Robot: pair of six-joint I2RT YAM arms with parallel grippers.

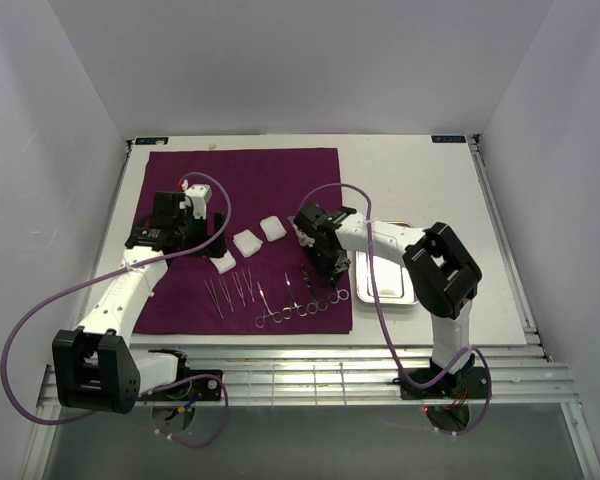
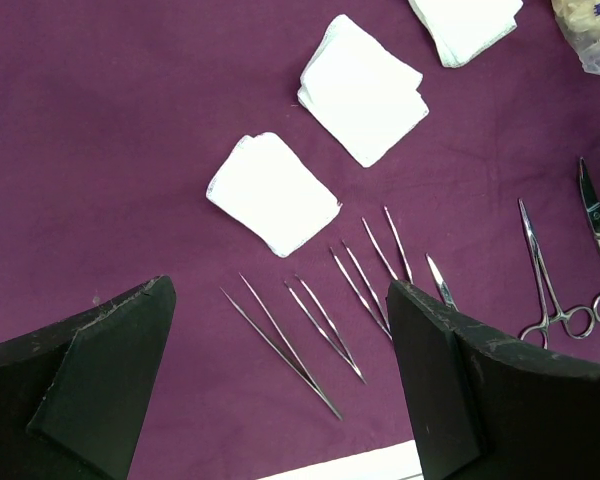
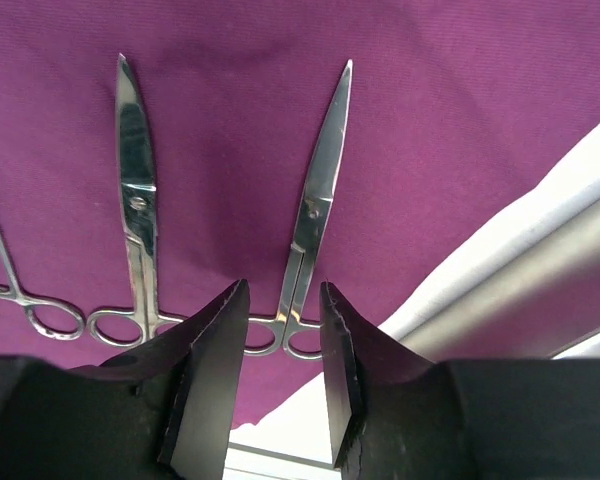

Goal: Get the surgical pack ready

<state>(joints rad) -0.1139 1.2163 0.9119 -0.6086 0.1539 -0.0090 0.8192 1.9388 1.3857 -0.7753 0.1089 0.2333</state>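
- Cloth [image 1: 250, 180]: plain deep purple.
- Gauze pads [image 2: 272, 192]: white.
- Scissors [image 3: 315, 200] and tweezers [image 2: 290, 345]: shiny silver.
- Tray [image 1: 395, 292]: silver-grey.
- Table [image 1: 420, 180]: white.
- Robot arms [image 1: 130, 290]: white links, black joints.
- Cables [image 1: 372, 300]: pale lilac.
- Walls [image 1: 300, 60]: pale grey-white.

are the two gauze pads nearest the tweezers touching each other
Apart. Left wrist view shows a strip of purple cloth between the lower gauze pad and the middle gauze pad.

far cloth [image 1: 260, 180] bare, forceps [image 1: 230, 292], scissors [image 3: 315, 200] crowd near edge, tray [image 1: 395, 282] rt
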